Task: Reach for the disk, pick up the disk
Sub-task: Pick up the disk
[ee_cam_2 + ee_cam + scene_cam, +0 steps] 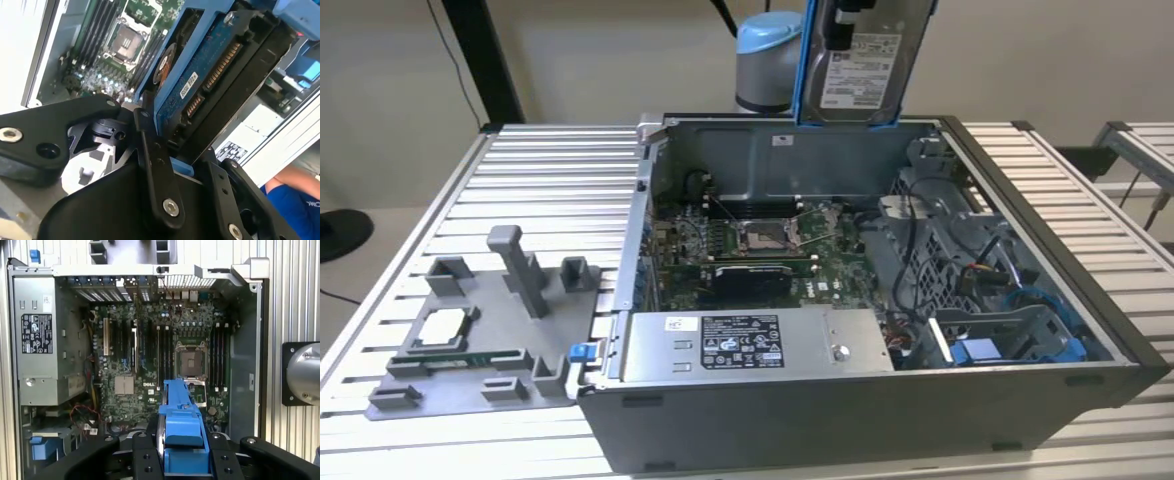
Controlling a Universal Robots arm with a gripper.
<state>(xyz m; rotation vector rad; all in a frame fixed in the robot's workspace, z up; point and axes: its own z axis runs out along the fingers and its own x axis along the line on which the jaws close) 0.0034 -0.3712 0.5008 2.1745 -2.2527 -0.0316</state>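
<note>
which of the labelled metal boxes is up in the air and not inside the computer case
The disk, the blue-railed drive with a white label, held upright by the gripper above the case's rear wall. The grey box with the black-and-white sticker sits fixed inside the case.

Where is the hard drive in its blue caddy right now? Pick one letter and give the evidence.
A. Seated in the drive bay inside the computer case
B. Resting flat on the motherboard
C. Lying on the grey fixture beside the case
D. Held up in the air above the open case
D: in the exterior view the hard drive hangs upright above the open computer case, and in both wrist views the gripper jaws are clamped on its blue caddy.
</note>
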